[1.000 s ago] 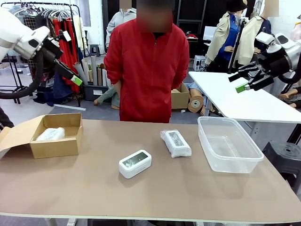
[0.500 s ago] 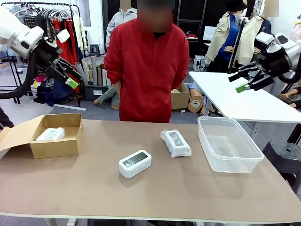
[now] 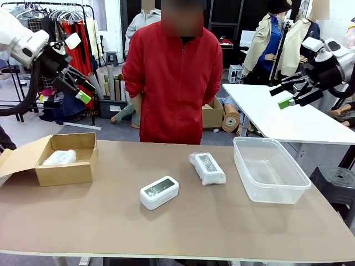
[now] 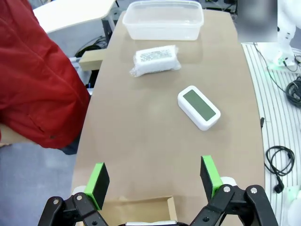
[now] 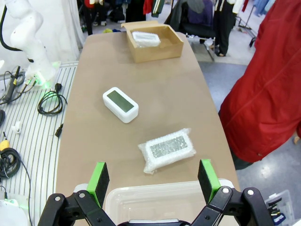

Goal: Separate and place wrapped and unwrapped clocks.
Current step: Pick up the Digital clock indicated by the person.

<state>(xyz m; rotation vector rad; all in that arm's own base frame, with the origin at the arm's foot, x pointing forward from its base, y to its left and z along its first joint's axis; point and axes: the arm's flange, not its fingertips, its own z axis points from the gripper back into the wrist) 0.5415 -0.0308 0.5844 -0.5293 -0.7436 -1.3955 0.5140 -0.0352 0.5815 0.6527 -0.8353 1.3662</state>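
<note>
One wrapped clock (image 3: 207, 168) (image 4: 155, 60) (image 5: 168, 149) lies in crinkly wrap on the table's middle right. Another wrapped bundle (image 3: 59, 158) (image 5: 146, 38) rests inside the cardboard box (image 3: 66, 173) at the left. The bare white unwrapped clock (image 3: 159, 192) (image 4: 199, 107) (image 5: 120, 104) sits near the table's centre, screen up. My left gripper (image 3: 82, 90) (image 4: 155, 181) hangs open high above the box with nothing between its fingers. High over the table's right end, my right gripper (image 3: 280, 97) (image 5: 153, 181) is open too.
A clear plastic bin (image 3: 277, 189) (image 4: 163, 33) (image 5: 155, 197) stands on the right side of the table. A person in a red jacket (image 3: 175, 83) stands at the far edge, hands off the table. A white table (image 3: 288, 122) lies behind at the right.
My left arm has drawn back a little to the left and its wrist has turned. The right arm and the things on the table have not moved.
</note>
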